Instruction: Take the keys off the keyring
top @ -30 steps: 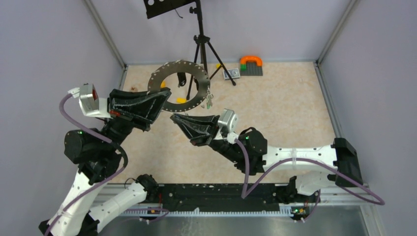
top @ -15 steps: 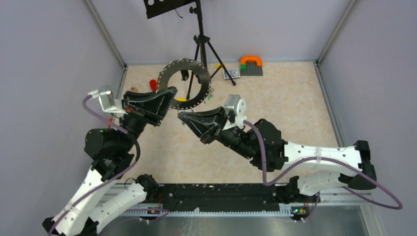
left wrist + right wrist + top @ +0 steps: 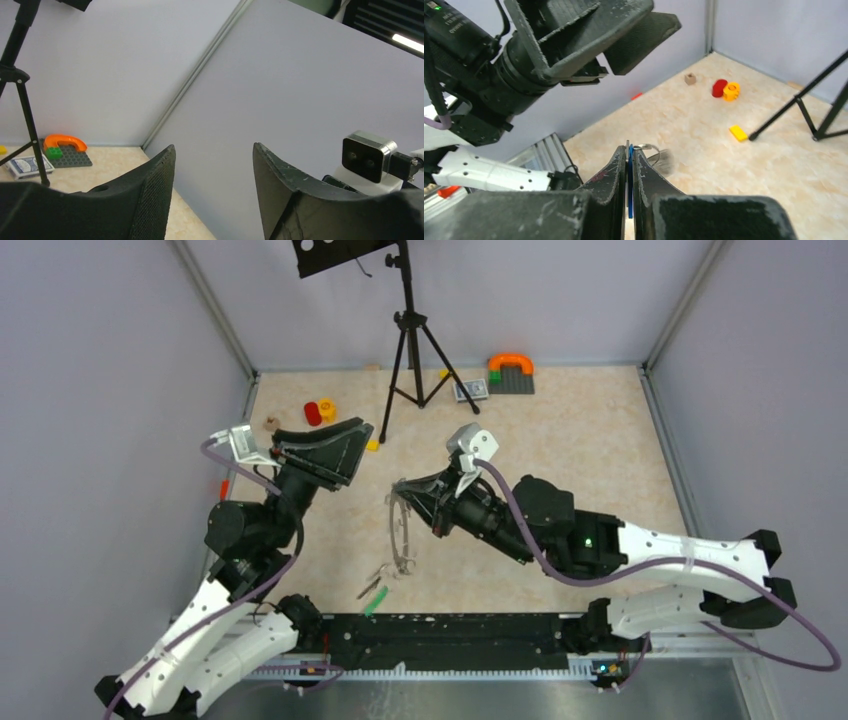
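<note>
Right pincer clamps a thin blue piece, left pincer gapes empty; just beside the right pincer the stiff, probably slippery keyring stands edge-on, best pinched across its flat band.

Tabletop, inspected from above, landmark: black tripod at the far edge.

- Right end effector: well nearer than the tripod, clamped on the upper edge of the keyring, which hangs edge-on.
- Keys: further from the tripod again, at the ring's lower end. Attachment cannot be determined. Green-tagged key lies beyond them.
- Left end effector: near-left of the tripod, holding nothing.
- Red piece and yellow piece: left of the tripod.
- Card deck and orange arch: right of the tripod.
</note>
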`<action>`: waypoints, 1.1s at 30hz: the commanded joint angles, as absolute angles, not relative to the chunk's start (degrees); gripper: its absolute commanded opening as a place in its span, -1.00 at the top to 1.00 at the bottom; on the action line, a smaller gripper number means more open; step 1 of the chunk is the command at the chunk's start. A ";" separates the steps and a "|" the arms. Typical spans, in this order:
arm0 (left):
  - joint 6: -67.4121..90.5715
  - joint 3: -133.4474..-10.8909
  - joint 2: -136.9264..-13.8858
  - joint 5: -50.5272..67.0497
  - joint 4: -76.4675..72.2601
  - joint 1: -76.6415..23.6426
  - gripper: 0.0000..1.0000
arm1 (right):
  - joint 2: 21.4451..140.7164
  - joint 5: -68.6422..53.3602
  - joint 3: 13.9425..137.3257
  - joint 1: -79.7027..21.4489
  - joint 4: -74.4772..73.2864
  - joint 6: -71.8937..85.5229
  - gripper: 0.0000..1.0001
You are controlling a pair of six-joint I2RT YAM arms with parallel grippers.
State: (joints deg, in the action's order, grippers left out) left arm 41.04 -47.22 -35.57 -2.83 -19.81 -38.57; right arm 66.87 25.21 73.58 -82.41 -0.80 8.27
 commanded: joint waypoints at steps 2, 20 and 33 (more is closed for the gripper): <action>43.45 -45.41 -34.37 -3.52 -20.45 -38.58 -0.30 | 62.07 31.02 81.07 -82.90 -15.74 10.99 1.00; 36.03 -46.75 -30.30 -3.44 0.67 -38.58 -0.97 | 60.78 32.82 90.71 -77.42 -54.87 23.14 1.00; 29.87 -50.64 -29.90 -0.33 11.33 -38.58 -0.98 | 71.30 20.82 92.18 -67.52 -60.14 20.86 1.00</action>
State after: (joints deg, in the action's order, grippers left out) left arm 33.23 -47.99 -30.83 -2.59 9.21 -38.57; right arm 69.34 23.77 88.31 -68.86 -59.44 22.94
